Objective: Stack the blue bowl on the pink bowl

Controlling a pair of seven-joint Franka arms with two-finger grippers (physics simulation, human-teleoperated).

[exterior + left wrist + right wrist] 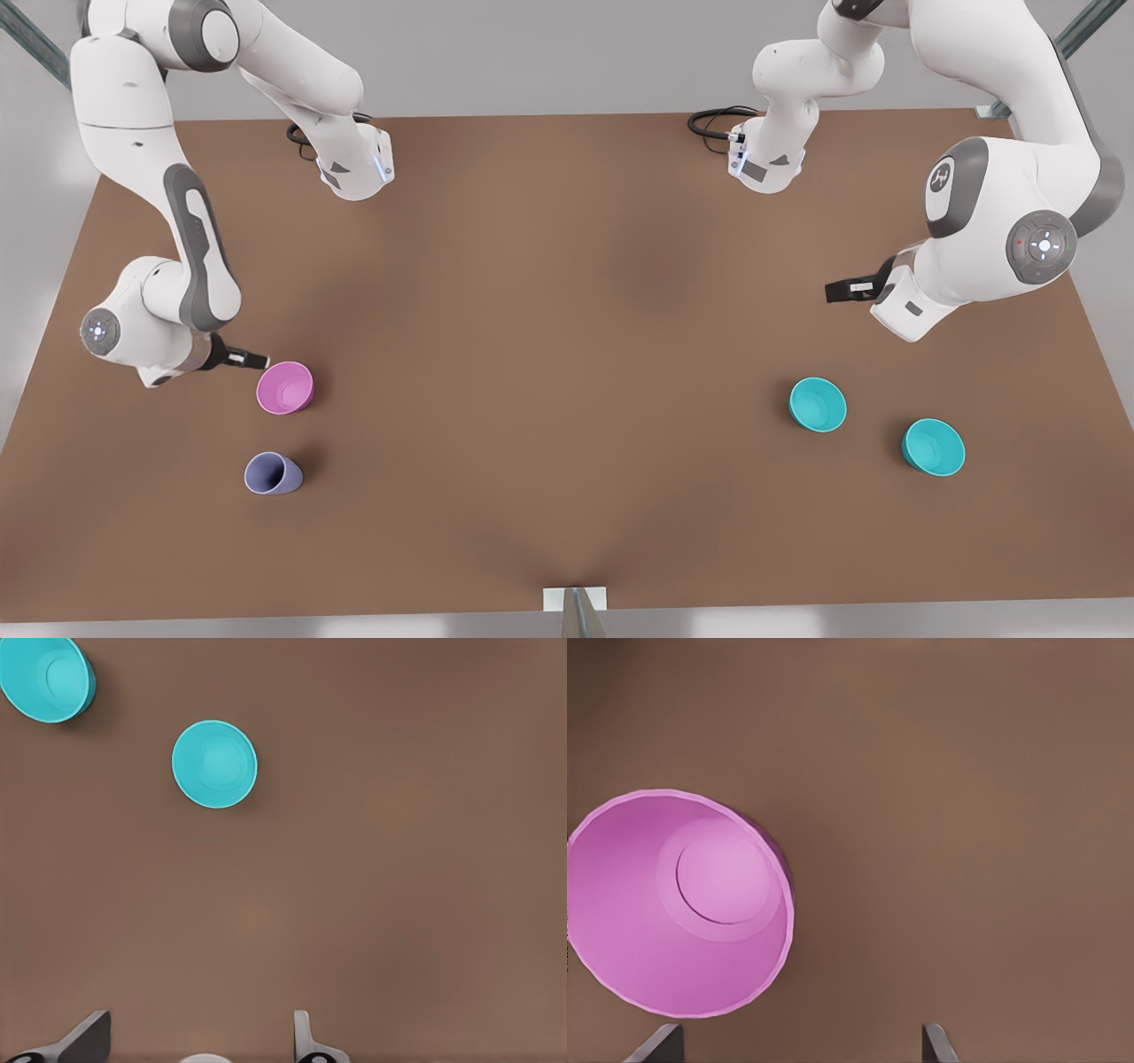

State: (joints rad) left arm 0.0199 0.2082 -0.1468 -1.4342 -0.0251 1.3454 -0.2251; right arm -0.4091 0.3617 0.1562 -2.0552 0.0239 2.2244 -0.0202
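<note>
- Left gripper [837,291], fingers spread and empty, hovers apart from the blue bowl [818,404], which lies ahead of its fingertips.
- Right gripper [257,361], open and empty, sits just beside the pink bowl [285,387].

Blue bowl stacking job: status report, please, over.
Left gripper open, short of both teal bowls. Right gripper open beside pink bowl. Nothing stacked. Lavender cup near pink bowl, path clear.

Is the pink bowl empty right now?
Empty: the pink bowl stands upright with its bare floor showing in the right wrist view.
</note>
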